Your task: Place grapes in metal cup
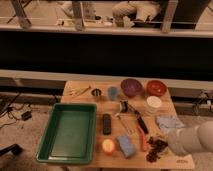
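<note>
While dark reddish-purple grape bunch [156, 149] is at front right of wooden table [70, 98], gripper [168, 144] sits right beside it, fingers closed, can't tell if gripping. Small shiny metal cup [96, 93] well apart, back left.

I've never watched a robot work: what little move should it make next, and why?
Probably lift straight up a little. The gripper, at the wooden table's front right, is shut right at the bunch of dark reddish-purple grapes, though I can't tell if it's gripping them, while the small shiny grey metal cup stands far off at the back left.
</note>
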